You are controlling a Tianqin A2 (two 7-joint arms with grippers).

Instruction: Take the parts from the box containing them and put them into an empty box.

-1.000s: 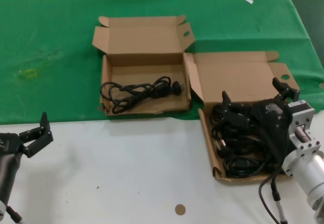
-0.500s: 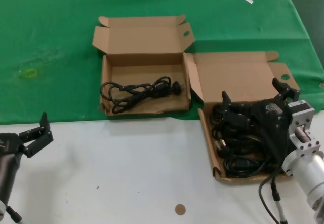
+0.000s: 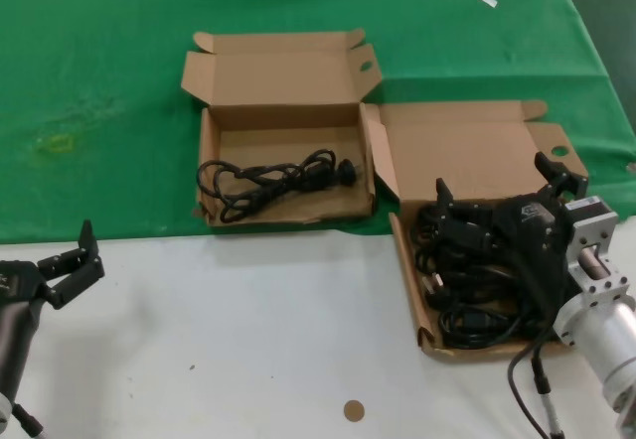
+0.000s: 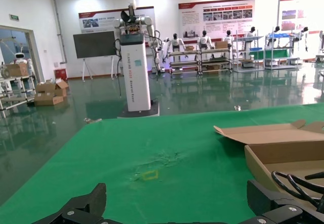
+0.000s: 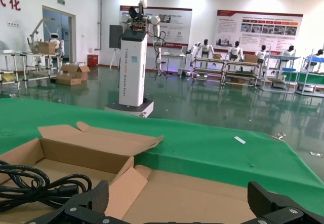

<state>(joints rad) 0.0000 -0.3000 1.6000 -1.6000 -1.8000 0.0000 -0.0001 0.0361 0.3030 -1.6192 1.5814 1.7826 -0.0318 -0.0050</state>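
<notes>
Head view: the right gripper [image 3: 497,196] sits at the lower right of the frame, low over the box containing them [image 3: 409,260], its fingers spread wide with one tip near the box's back left and the other by the lid's holed ear. The parts [image 3: 467,300] lie directly beneath it, a tangled black heap of looped cords filling the tray. Whether the fingers touch the cords is hard to say. At upper centre, the other box [image 3: 283,136] already holds one black cord [image 3: 268,178] stretched along its floor. The left gripper [image 3: 72,260] waits at the lower left, fingers apart, holding nothing.

Left wrist view: a box wall [image 4: 283,150] and cord loops [image 4: 298,183] show at the right edge.

Right wrist view: a cord [image 5: 35,186] lies at the lower left inside a box [image 5: 76,150].
</notes>
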